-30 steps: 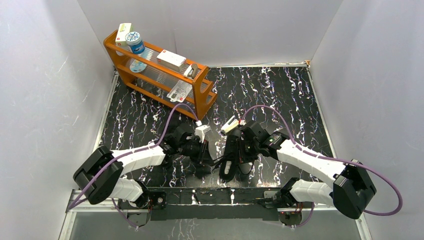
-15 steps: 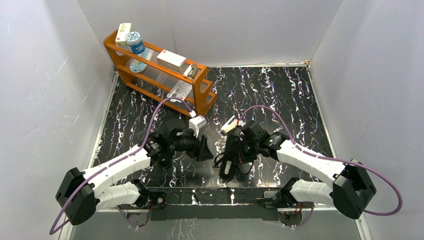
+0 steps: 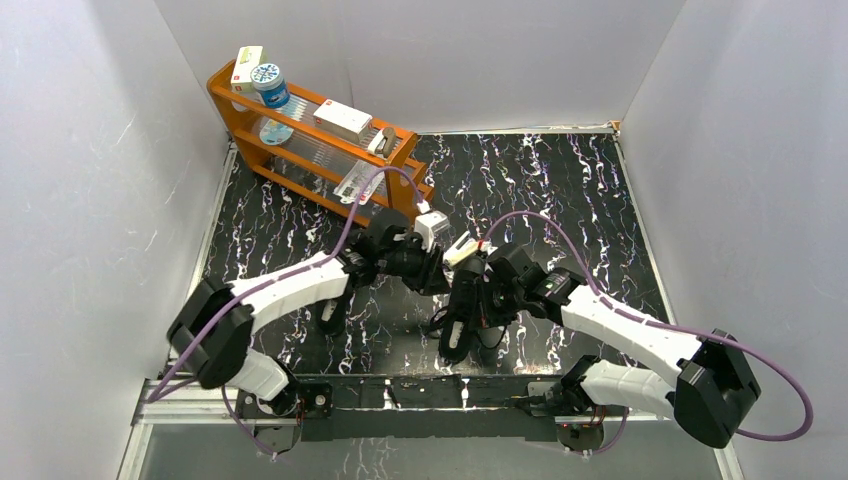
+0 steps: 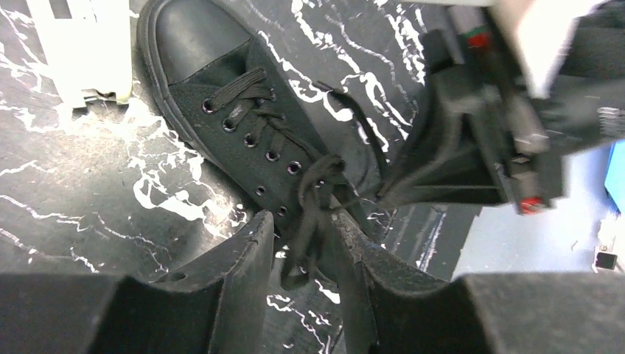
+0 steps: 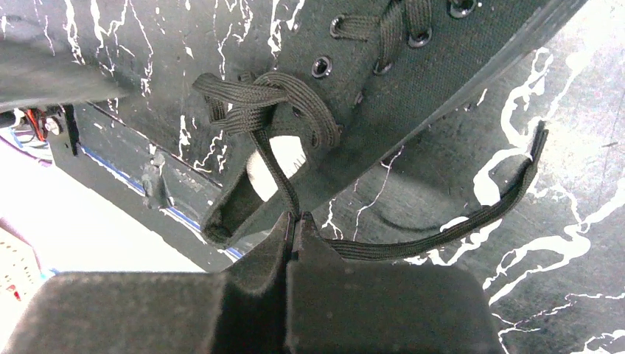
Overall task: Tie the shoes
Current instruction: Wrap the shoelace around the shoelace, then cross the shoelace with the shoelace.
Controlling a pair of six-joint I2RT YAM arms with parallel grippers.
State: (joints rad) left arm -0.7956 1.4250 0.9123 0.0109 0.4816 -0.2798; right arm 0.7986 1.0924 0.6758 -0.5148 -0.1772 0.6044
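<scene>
- Right wrist view: the right claw (image 5: 295,223) is clenched on a thin lace (image 5: 274,171) of the black shoe (image 5: 442,66) lying on the desk (image 5: 575,147).
- The left claw (image 4: 304,236) stands parted and empty.
- The lace looks limp and light; best pinched near the crossing.

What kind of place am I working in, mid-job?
Probably a robot test booth, not a home: plain white panel walls, a black marbled tabletop, and an orange rack of small packaged items.
</scene>
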